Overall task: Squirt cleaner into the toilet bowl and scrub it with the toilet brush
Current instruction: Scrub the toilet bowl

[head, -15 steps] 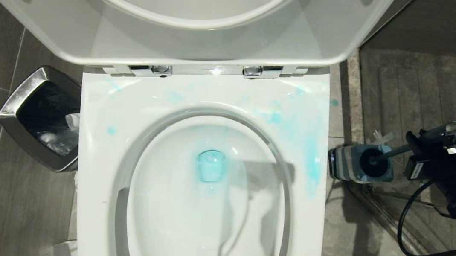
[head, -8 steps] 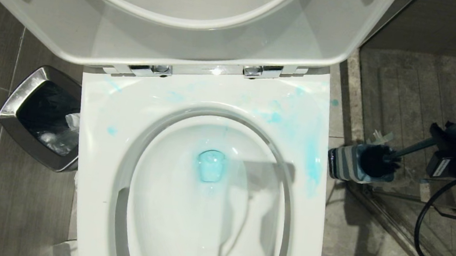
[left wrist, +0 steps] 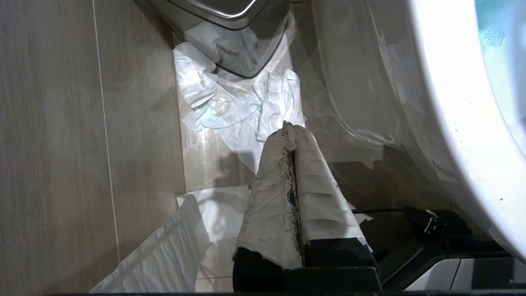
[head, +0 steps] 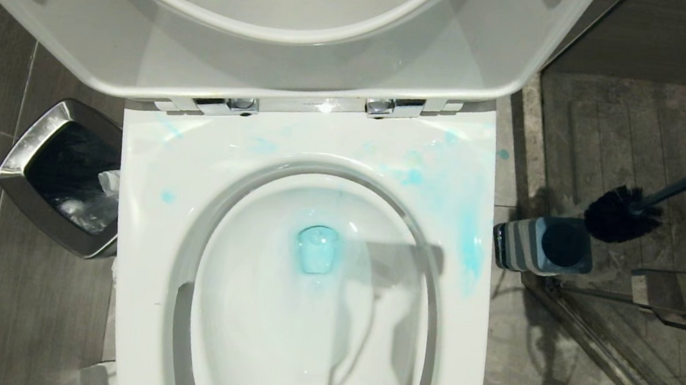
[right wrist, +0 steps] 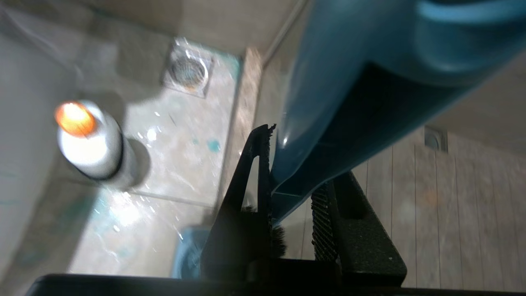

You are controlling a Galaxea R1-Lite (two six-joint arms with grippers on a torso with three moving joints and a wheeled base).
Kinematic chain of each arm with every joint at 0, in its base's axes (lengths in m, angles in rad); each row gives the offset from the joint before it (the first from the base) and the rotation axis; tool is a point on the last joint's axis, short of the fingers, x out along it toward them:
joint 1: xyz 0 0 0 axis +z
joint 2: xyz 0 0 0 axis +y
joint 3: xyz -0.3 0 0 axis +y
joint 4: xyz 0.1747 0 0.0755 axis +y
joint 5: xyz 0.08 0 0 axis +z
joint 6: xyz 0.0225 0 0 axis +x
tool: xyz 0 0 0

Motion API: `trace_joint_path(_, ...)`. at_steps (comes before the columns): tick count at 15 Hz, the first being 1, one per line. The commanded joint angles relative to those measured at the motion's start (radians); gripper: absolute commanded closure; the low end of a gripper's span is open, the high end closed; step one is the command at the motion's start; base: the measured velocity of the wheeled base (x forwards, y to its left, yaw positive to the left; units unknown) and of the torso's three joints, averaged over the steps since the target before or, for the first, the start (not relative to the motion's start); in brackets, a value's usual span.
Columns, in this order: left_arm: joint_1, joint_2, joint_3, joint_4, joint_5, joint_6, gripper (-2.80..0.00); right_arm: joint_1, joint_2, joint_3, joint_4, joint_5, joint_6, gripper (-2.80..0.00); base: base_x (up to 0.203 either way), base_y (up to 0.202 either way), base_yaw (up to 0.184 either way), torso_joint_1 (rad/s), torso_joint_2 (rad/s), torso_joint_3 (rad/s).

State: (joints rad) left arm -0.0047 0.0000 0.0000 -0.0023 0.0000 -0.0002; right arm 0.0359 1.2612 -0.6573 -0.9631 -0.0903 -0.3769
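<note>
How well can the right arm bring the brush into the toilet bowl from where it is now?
Probably yes. The right end effector grips the brush, lifted clear of its holder; the toilet bowl lies open, lid up.

We see our left gripper (left wrist: 294,135) wrapped in creased, stained white tape on a black base — our right gripper (right wrist: 287,185) black, with ribbed pads.

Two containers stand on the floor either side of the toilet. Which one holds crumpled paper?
The silver-rimmed waste bin on the toilet's left: it has a black liner with white paper inside. The striped blue-grey brush holder on the right stands empty, the toilet brush lifted out.
</note>
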Motion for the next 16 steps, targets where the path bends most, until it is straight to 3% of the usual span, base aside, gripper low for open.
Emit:
trace_joint_path(1, 0.0, 0.0, 0.0, -0.001, 0.0, 0.0, 0.0, 0.048, -0.072, -0.124, 0.139, 0.0, -0.001, 0.0, 0.0, 0.0, 0.0, 0.0, 0.0, 0.0)
trace_joint_path(5, 0.0, 0.0, 0.0, -0.001, 0.0, 0.0, 0.0, 0.163, -0.077, -0.321, 0.313, -0.015, -0.002, 0.0, 0.0, 0.0, 0.0, 0.0, 0.0, 0.0)
trace_joint_path(9, 0.0, 0.0, 0.0, -0.001, 0.0, 0.0, 0.0, 0.329, -0.067, -0.473, 0.456, -0.117, -0.004, 0.0, 0.0, 0.0, 0.0, 0.0, 0.0, 0.0)
trace_joint_path(13, 0.0, 0.0, 0.0, -0.001, 0.0, 0.0, 0.0, 0.349, -0.057, -0.513, 0.496, -0.124, -0.006, 0.0, 0.0, 0.0, 0.0, 0.0, 0.0, 0.0)
trace_joint_path(16, 0.0, 0.0, 0.0, -0.001, 0.0, 0.0, 0.0, 0.362, -0.111, -0.551, 0.705, -0.123, -0.002, 0.0, 0.0, 0.0, 0.0, 0.0, 0.0, 0.0)
